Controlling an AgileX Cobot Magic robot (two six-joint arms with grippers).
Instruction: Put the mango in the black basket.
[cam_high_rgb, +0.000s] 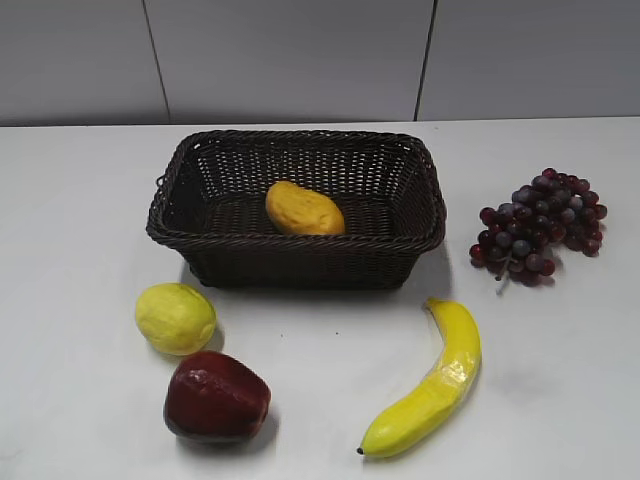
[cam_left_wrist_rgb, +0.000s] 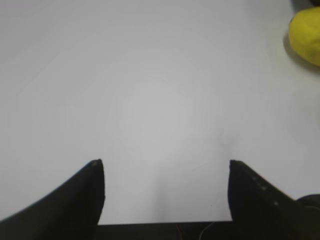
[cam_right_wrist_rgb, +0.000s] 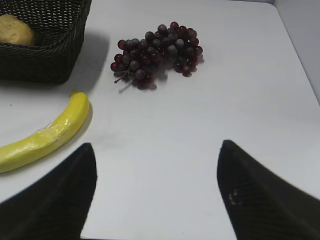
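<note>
On the white surface (cam_high_rgb: 560, 400), the black basket (cam_high_rgb: 296, 262) holds the mango (cam_high_rgb: 304, 210), lying on its floor near the middle. Right of the basket lie the grapes (cam_high_rgb: 540, 226); in front, the banana (cam_high_rgb: 432, 381), apple (cam_high_rgb: 215, 398) and lemon (cam_high_rgb: 176, 318). Left hand (cam_left_wrist_rgb: 165, 167) and right hand (cam_right_wrist_rgb: 156, 155) both stand open and empty above bare surface.

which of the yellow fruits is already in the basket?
The mango, the golden-orange oblong one, lies inside the black basket. The lemon and the banana sit on the table in front of it.
</note>
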